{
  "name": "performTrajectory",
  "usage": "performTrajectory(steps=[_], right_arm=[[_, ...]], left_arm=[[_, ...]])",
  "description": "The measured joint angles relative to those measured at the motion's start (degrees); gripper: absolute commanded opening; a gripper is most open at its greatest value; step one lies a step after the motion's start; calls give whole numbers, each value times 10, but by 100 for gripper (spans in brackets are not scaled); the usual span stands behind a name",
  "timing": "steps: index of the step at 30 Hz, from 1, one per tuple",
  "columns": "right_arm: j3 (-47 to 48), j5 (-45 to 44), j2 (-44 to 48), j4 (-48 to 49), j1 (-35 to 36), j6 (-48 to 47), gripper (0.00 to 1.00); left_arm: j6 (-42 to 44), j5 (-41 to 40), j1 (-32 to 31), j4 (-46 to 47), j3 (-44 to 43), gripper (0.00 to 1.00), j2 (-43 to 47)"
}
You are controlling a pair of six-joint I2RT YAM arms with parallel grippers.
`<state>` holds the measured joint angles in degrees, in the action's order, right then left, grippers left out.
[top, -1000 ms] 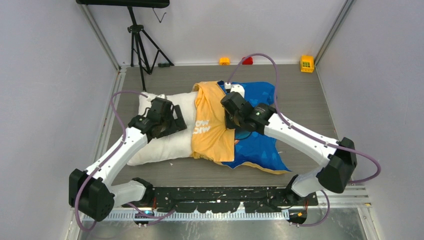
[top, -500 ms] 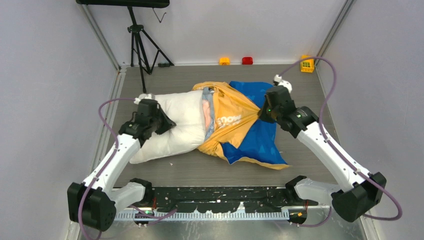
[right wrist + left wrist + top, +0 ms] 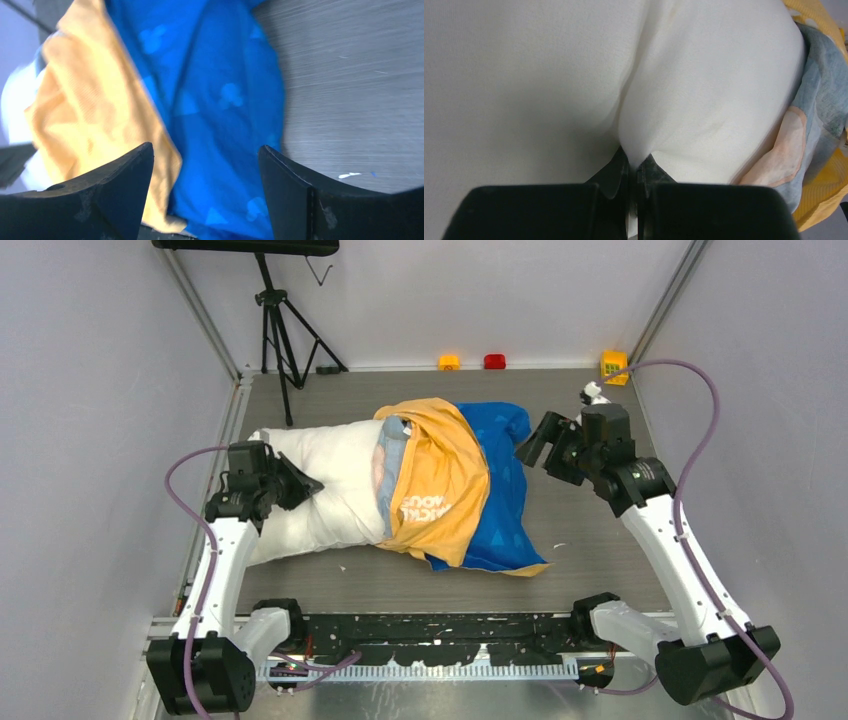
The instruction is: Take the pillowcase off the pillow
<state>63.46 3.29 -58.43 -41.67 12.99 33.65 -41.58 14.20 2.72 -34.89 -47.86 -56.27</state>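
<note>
Under the parted fingers of the right gripper (image 3: 205, 160) lies the loose blue part of the thin crinkly orange-yellow and blue fabric sack, the pillowcase (image 3: 220, 100). This is, as I judge, the good place for a grasp. To do the step well, this gripper should come down on the blue cloth just below it and take only the sack, with no cushion inside the bite. Then it should pull straight away from the left gripper (image 3: 634, 167), low along the grey wood-grain table (image 3: 600, 540). The other side must hold firm, otherwise everything will slide together.

The right gripper has its fingers wide apart and holds nothing. It hangs over the blue edge, and it does not touch the cloth.

The left gripper is pressed together on a pinched fold of the big plump white cushion, the pillow (image 3: 684, 85), with only this fabric between its fingers. Beyond it, between the two grippers, the pillowcase covers the end of the pillow that is away from the left gripper. The end at this gripper is bare.
</note>
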Motion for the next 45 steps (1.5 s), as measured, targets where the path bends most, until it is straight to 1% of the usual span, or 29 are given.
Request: performTrajectory(steps=[3, 6, 9, 11, 15, 18, 21, 24, 30, 31, 33, 37, 38, 41, 42, 43, 45], right_arm=[[41, 12, -30, -17, 57, -17, 82], [89, -29, -63, -40, 191, -24, 82], [120, -91, -97, -59, 332, -12, 83], [126, -134, -118, -71, 407, 6, 85], [126, -213, -167, -87, 507, 55, 88], [128, -273, -218, -87, 548, 102, 91], [129, -308, -261, -79, 563, 148, 92], [134, -319, -291, -63, 568, 176, 92], [184, -325, -376, -31, 573, 198, 92], [184, -323, -385, -27, 573, 201, 90], [179, -322, -402, -22, 573, 207, 80], [137, -318, -400, -5, 564, 226, 43], [121, -313, -396, 0, 559, 233, 32], [68, -301, -369, 13, 530, 251, 14], [55, -300, -356, 16, 520, 254, 6], [35, -298, -334, 19, 504, 257, 1], [6, -297, -287, 19, 469, 251, 0]], left_arm=[[-2, 14, 1, 8, 2, 0, -1], [-13, 24, 0, 21, 9, 0, -1], [-26, 25, -1, 27, 17, 0, 2], [-35, 23, -2, 31, 19, 0, 6], [-57, 16, -5, 37, 26, 0, 16], [-74, 11, -6, 43, 30, 0, 19], [-87, 3, -7, 46, 32, 0, 22], [-91, -3, -8, 46, 32, 0, 24], [-90, -7, -9, 46, 32, 0, 25], [-88, -7, -9, 46, 32, 0, 25], [-84, -9, -9, 44, 32, 0, 25], [-61, -21, -11, 28, 18, 0, 23], [-56, -24, -12, 23, 12, 0, 20], [-31, -29, -13, 2, -16, 0, 3], [-21, -29, -13, -6, -26, 0, -5], [-10, -31, -14, -14, -38, 0, -14], [7, -44, -13, -34, -64, 0, -28]])
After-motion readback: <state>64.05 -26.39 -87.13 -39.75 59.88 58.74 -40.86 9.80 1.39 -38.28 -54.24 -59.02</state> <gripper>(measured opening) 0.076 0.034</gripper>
